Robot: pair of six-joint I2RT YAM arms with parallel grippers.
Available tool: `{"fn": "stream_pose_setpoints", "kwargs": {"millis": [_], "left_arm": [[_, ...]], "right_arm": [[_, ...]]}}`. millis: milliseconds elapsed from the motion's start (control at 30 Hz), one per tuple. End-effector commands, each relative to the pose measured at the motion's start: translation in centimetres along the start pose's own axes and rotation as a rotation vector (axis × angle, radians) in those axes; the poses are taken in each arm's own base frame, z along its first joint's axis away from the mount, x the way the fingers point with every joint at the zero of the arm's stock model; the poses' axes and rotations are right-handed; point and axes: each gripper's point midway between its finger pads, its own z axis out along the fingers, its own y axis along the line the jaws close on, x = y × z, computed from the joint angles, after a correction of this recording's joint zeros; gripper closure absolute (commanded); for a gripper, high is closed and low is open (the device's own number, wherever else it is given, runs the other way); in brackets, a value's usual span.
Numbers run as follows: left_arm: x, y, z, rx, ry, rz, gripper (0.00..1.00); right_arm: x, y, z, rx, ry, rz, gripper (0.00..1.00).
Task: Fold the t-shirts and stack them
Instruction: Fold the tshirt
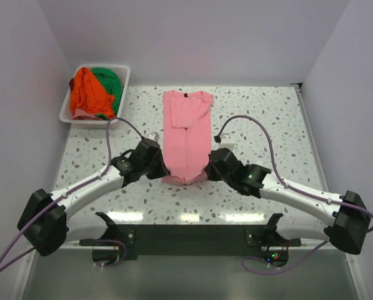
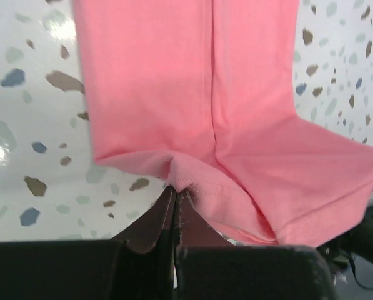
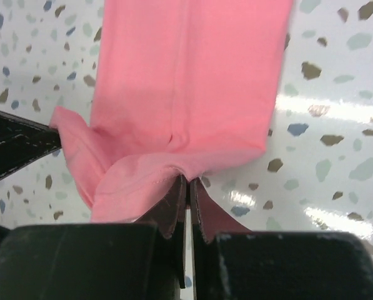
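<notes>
Plain cotton pink t-shirt (image 1: 186,134) lies flat mid-desk, folded lengthwise into a long narrow strip. Collar end is far, hem end is near. The two folded-in sides meet along a line down the centre. The near end is bunched and slightly raised off the speckled white terrazzo-pattern desk (image 1: 267,125).

Left gripper (image 2: 175,195) is clamped tight on the near-left corner of the pink t-shirt's hem. Its fingers are pressed together with a pinch of fabric between them. Right gripper (image 3: 187,182) is closed the same way on the near-right corner, with cloth puckered at its fingertips. Both grippers sit just beside each other at the near end of the strip, one on each side, and both arms reach in from the near desk edge.

White slotted plastic basket (image 1: 122,74) sits at the far-left corner of the desk, well apart from the pink t-shirt. Inside it are a crumpled cotton orange t-shirt (image 1: 86,94) on the left and a crumpled cotton green t-shirt (image 1: 109,81) on the right, touching each other and both unfolded. The orange t-shirt hangs over the basket's left rim.
</notes>
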Motion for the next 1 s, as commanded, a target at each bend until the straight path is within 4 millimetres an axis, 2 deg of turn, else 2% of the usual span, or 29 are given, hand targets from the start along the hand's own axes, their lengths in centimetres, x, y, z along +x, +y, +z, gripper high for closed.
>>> {"fn": "stream_pose_setpoints", "kwargs": {"millis": [0,167,367,467,500,533,700,967], "left_arm": [[-5.4,-0.3,0.1,-0.003,-0.140,-0.013,1.00],[-8.6,-1.1,0.5,0.009,-0.197,0.008,1.00],[-12.1,-2.1,0.9,0.002,-0.247,0.019,1.00],[-14.1,-2.0,1.5,-0.013,-0.266,0.008,1.00],[-14.6,-2.3,1.3,-0.005,-0.275,0.005,1.00],[-14.7,-2.1,1.8,-0.013,-0.265,0.012,1.00],[-16.9,-2.0,2.7,-0.030,-0.274,0.017,1.00],[-19.1,-1.2,4.8,-0.058,-0.265,0.013,1.00]], "right_arm": [[-4.3,-0.4,1.1,0.054,-0.123,0.005,1.00],[-7.6,-0.3,3.3,0.046,-0.149,0.031,1.00],[-10.9,-0.6,4.8,0.090,-0.193,0.000,1.00],[-11.5,-1.2,6.4,0.104,-0.171,0.005,1.00],[-11.9,-1.3,6.4,0.100,-0.176,0.012,1.00],[-11.9,-1.9,7.1,0.111,-0.165,0.019,1.00],[-13.2,-2.3,9.0,0.106,-0.149,0.026,1.00],[-14.0,-3.1,12.7,0.114,-0.092,0.033,1.00]]}}
